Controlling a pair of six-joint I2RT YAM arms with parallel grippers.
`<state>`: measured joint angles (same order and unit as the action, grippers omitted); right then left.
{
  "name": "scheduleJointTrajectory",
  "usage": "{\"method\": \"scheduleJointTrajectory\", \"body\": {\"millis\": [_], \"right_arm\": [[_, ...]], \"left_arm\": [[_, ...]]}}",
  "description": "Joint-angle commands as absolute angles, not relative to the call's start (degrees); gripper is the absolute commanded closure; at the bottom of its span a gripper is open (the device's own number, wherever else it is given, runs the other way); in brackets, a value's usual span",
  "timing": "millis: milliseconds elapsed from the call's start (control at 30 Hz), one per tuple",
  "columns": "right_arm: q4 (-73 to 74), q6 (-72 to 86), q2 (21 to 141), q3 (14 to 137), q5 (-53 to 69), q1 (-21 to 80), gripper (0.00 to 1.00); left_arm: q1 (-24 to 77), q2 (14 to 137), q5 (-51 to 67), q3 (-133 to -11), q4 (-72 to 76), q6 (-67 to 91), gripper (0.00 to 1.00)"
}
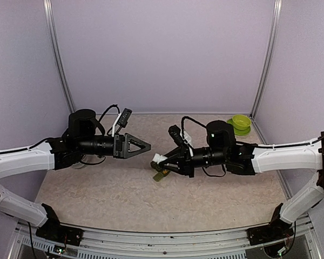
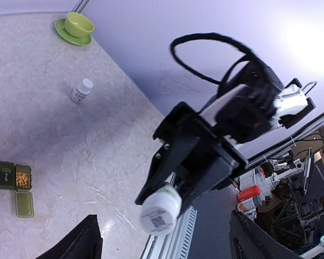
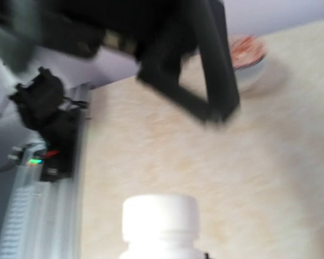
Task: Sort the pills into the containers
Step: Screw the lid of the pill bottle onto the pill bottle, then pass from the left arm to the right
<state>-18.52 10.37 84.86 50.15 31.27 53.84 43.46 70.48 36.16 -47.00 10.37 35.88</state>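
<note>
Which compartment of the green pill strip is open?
The end compartment, rightmost in the left wrist view: its lid lies flipped back, orange pills inside; the other two are shut.

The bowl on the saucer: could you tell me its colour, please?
The bowl is lime green; best seen from the left wrist.

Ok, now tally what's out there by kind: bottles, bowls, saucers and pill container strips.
White pill bottles: 2
Lime-green bowl: 1
White bowl: 1
Green saucer: 1
Dark green container strip: 1
Total: 6
</note>
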Motion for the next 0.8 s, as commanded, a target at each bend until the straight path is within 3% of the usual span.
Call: {"method": "scheduleJointTrajectory", "body": {"millis": [0,367,767], "right_arm": [[-14.2,-3.8,80.5,51.6,19.6,56.9,0.99],[-11.4,-15.4,81.2,53.3,0.7,63.5,0.99],[-10.4,-17.0,82.5,54.1,-0.1,63.7,0.99]], "left_arm": [[43.3,74.3,36.9,-49.5,6.4,41.6,0.21],[44.2,78.6,41.4,-50.4,11.0,45.6,0.39],[45.0,80.7,42.3,-51.6,11.4,45.7,0.41]]}}
